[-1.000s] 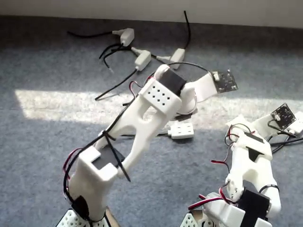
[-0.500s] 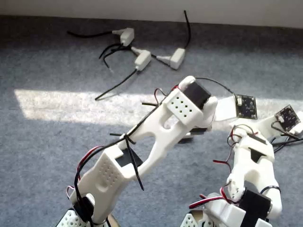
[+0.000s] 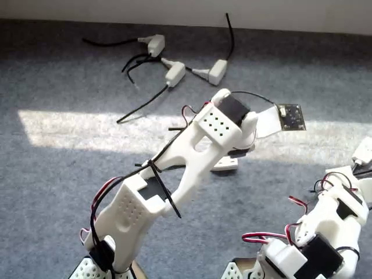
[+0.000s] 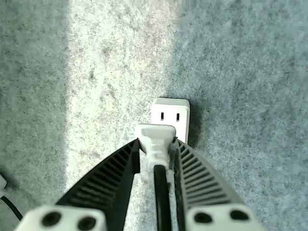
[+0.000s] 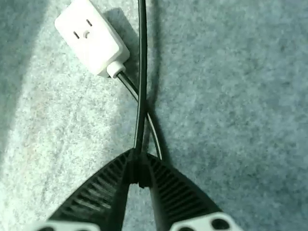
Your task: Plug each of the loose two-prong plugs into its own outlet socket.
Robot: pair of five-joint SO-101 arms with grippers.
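Observation:
My left gripper (image 4: 155,144) is shut on a white two-prong plug (image 4: 155,137) whose black cord runs back between the fingers. The plug's front sits just short of a white outlet socket (image 4: 170,114) lying on the carpet, with two slots facing me. From above, the left arm (image 3: 224,125) hangs over that socket (image 3: 226,165) and hides its gripper. My right gripper (image 5: 139,166) is shut on a thin black cord (image 5: 141,72). Beyond it lies another white socket (image 5: 91,36) with its own cord. The right arm (image 3: 334,218) is folded low at the near right.
Three white plug pieces with black cords (image 3: 154,43) (image 3: 175,72) (image 3: 217,71) lie at the far side of the grey carpet near the wall. A white block (image 3: 363,151) sits at the right edge. A sunlit band crosses the carpet.
The left arm swung right, then came back a little over the socket. The right arm drew back toward the near right corner.

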